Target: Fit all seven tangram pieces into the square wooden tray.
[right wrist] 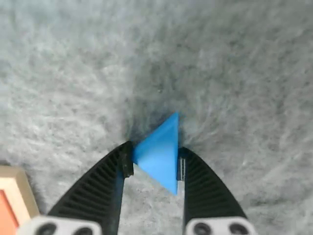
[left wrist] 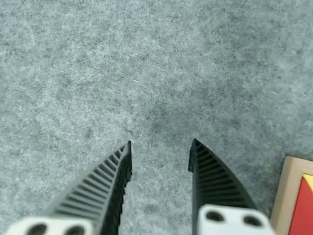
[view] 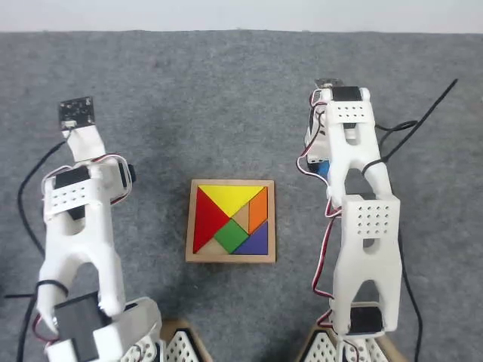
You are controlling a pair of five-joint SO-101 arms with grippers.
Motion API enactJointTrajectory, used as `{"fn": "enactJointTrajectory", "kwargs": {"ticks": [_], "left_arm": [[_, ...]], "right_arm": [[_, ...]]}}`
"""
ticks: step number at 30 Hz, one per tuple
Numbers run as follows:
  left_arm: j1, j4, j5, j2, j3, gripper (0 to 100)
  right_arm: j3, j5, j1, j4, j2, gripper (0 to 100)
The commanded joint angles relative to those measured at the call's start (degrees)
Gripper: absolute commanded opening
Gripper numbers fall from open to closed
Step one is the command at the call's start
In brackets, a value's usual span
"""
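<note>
My right gripper (right wrist: 153,155) pinches the blue triangle (right wrist: 160,147) on the grey mat (view: 226,98) near the tray (view: 230,259), my left gripper (left wrist: 160,146) spread and empty, so I judge the next move is lifting, turning and seating it in a triangular gap (view: 214,247).

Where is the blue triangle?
The blue triangle is held in the right gripper, over the grey mat, to the right of the wooden tray.
</note>
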Motion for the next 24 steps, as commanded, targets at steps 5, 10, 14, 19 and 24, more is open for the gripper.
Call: {"fn": "enactJointTrajectory", "kwargs": {"ticks": [5,10,14,19,24], "left_arm": [[0.0,-1.0,-0.2,-0.4,-0.7,19],[-0.1,-1.1,-0.2,-0.4,-0.7,19],[-0.2,-1.1,-0.2,-0.4,-0.7,19],[-0.2,-1.2,-0.2,-0.4,-0.7,19],[-0.2,-1.2,-0.2,-0.4,-0.7,19]], "right_arm": [[-0.7,1.8,-1.5,4.9,-10.4,2.8],[-0.6,4.3,-3.7,8.1,-16.0,2.4],[4.7,6.2,-7.5,8.3,-24.1,2.4],[24.8,10.5,-17.3,5.8,-42.4,2.5],[52.7,17.9,-31.6,-6.5,-63.9,2.7]]}}
